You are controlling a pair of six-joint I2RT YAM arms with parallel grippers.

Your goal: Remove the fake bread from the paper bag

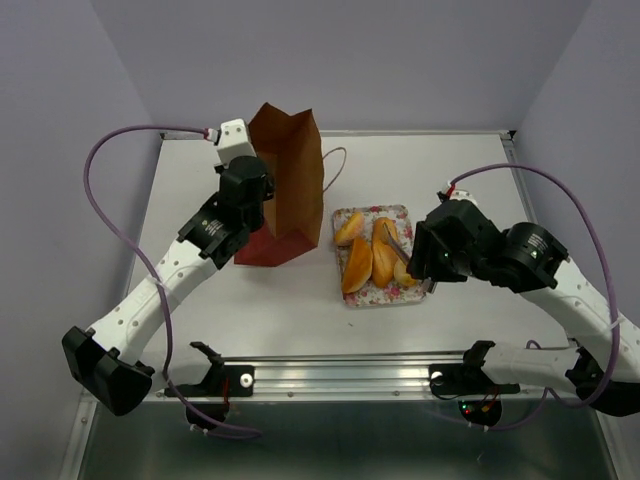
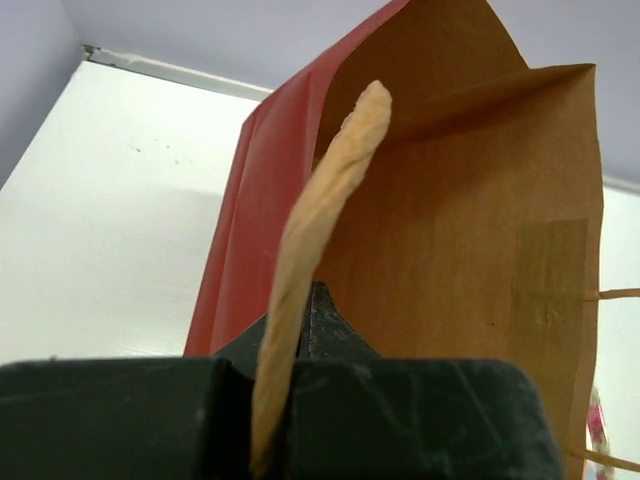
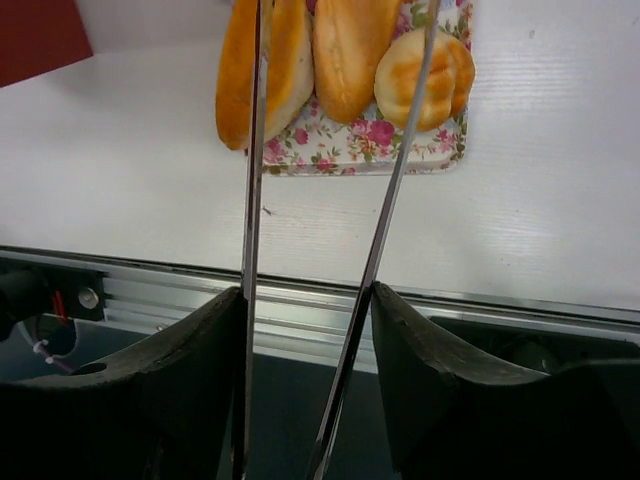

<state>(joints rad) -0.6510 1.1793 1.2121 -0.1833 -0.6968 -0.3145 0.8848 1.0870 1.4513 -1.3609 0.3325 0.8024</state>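
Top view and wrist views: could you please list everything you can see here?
table: one, white, under everything
tray: one, floral, right of the table's centre
bread: four, golden-orange, on the tray
bag: one, red-brown, standing left of the tray
handle: two, tan cord, at the bag's mouth
tongs: one pair, metal, reaching over the tray
rail: one, silver, along the near edge
arms: two, white and black, one each side
left tool: one, black, shut on one handle
right tool: one, black, gripping the tongs
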